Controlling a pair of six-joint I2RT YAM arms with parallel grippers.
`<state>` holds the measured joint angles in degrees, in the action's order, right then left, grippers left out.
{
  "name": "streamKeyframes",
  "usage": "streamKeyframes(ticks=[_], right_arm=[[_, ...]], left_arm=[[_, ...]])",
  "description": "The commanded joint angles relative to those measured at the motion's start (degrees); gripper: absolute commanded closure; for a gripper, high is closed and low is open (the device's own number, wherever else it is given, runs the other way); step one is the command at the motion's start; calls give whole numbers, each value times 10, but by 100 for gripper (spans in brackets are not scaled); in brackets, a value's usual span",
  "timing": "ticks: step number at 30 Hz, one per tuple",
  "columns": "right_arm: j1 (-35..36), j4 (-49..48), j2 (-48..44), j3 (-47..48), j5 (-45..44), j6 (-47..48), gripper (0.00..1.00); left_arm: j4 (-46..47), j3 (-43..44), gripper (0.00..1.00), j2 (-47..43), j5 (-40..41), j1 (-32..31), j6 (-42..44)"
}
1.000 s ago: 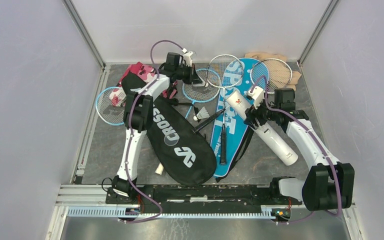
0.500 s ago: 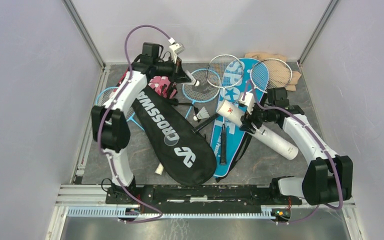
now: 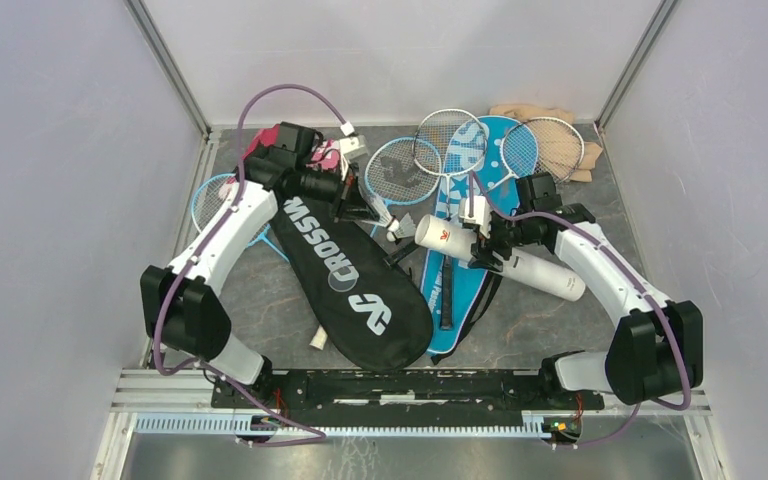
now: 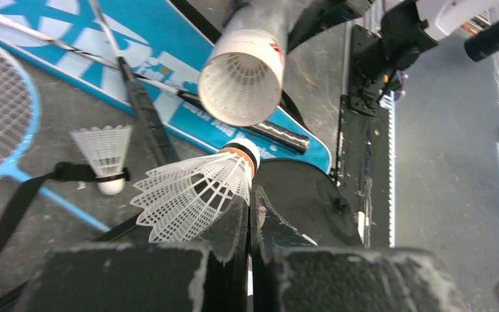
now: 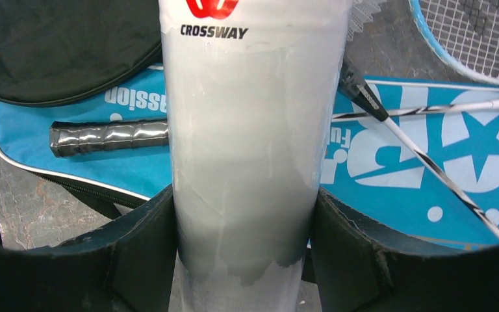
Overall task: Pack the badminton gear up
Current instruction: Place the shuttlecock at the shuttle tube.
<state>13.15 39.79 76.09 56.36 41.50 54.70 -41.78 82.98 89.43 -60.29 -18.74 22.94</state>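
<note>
Grey bench, packing barely begun: you had one shuttlecock poised at the tube's mouth.
Your left tool pinched it tight, cork toward the open white tube clamped in your right tool; another shuttlecock, the rackets, the black cover and the blue cover lay unpacked.

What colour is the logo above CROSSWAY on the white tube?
Red, on the tube; right wrist view shows it best.
</note>
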Motion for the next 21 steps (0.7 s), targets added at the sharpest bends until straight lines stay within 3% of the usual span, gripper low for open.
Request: streamKeyframes(ticks=[1, 17, 21], right_arm=[[15, 18, 7, 39, 32, 38, 86], [33, 15, 2, 41, 55, 12, 86], [34, 4, -1, 36, 66, -6, 86]], left_arm=[[21, -34, 98, -31, -13, -28, 13], [136, -45, 98, 8, 2, -106, -83], [137, -38, 89, 28, 3, -134, -86]])
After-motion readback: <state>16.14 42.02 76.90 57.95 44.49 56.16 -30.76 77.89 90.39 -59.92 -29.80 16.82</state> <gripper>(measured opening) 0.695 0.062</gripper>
